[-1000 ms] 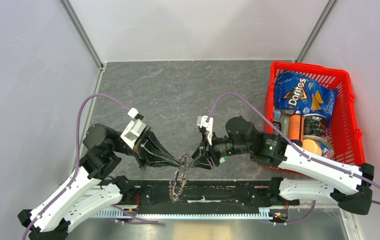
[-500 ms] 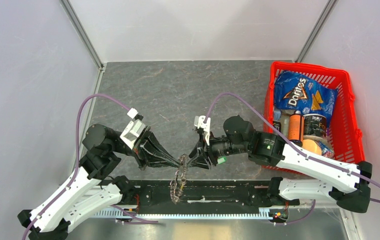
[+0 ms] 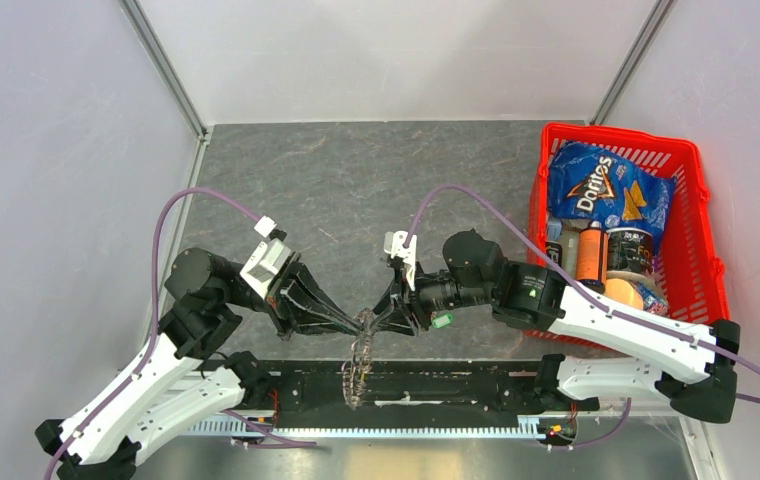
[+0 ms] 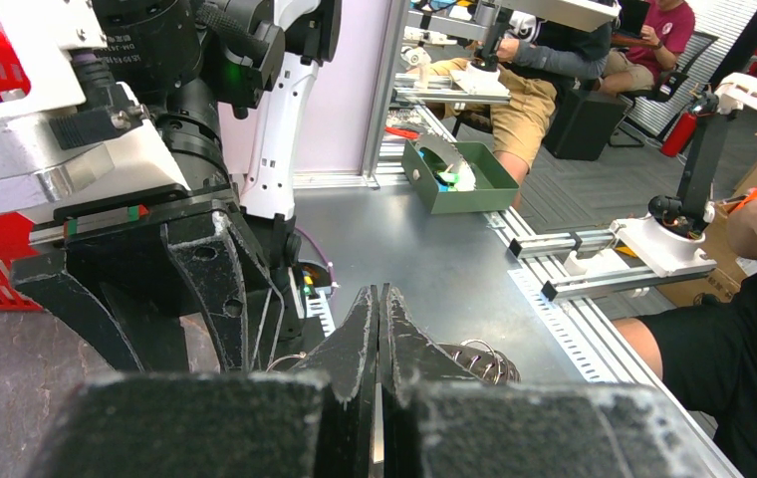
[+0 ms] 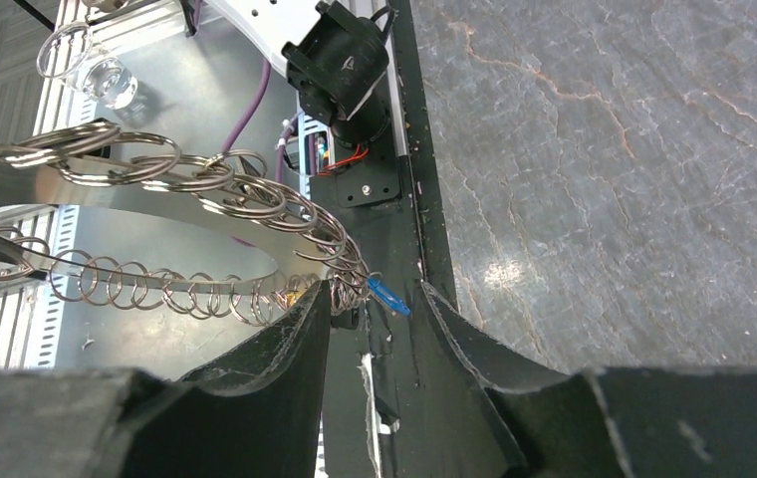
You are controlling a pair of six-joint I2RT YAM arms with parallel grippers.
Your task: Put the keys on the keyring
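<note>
The keyring (image 3: 356,365), a metal band strung with many small wire rings, hangs edge-on over the table's front edge. My left gripper (image 3: 360,322) is shut on its top; in the left wrist view the fingers (image 4: 378,299) are closed on the thin band, with ring coils (image 4: 474,358) showing to the right. My right gripper (image 3: 382,318) is open just right of it. In the right wrist view its jaws (image 5: 373,297) straddle the keyring's (image 5: 205,179) edge, where a small blue piece (image 5: 387,296) sticks out. The green-headed and black-headed keys are not visible.
A red basket (image 3: 701,200) at the right holds a Doritos bag (image 3: 601,190), cans and bottles. A black rail (image 3: 456,385) runs along the front edge under the ring. Grey stone tabletop (image 3: 356,190) lies behind the grippers.
My right gripper has moved left, closing in on the keyring's top next to the left fingertips. The left gripper and the ring have barely moved.
</note>
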